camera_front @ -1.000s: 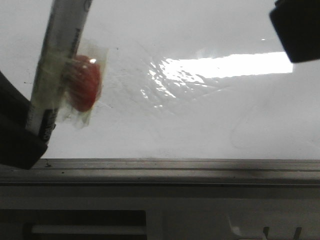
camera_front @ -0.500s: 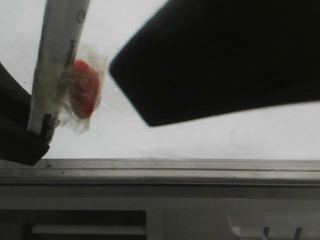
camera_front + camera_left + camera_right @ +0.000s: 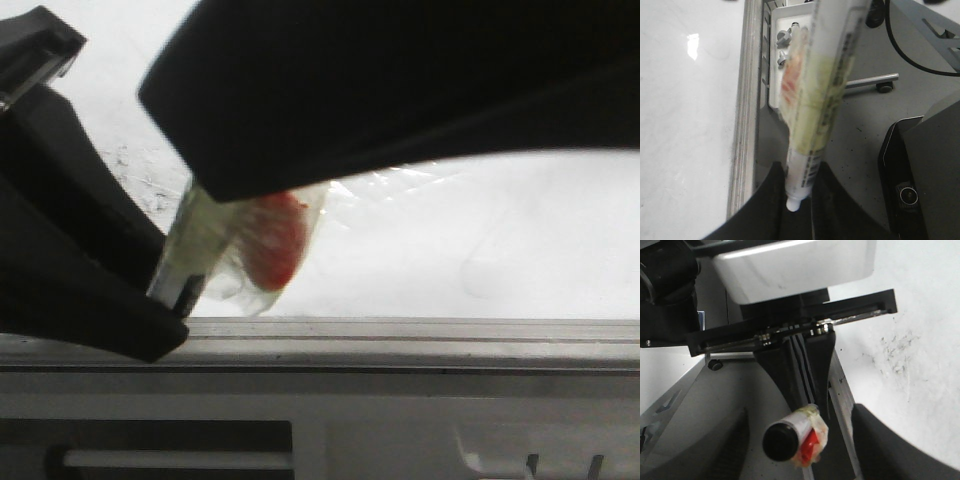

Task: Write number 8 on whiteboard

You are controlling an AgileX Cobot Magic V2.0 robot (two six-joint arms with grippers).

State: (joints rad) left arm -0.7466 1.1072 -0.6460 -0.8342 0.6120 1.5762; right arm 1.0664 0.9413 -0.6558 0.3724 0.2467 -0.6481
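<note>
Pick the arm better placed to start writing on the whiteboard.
Left. Its end effector is shut on the taped white marker. The right end effector is open, straddling the black cap end.

A speckled grey floor (image 3: 860,135) is seen beside the bench, with a black cable (image 3: 910,47) looped across it at one o'clock. A chrome bar ending in a small black castor (image 3: 884,88) is shown nearby. Bright overhead light is implied.
</note>
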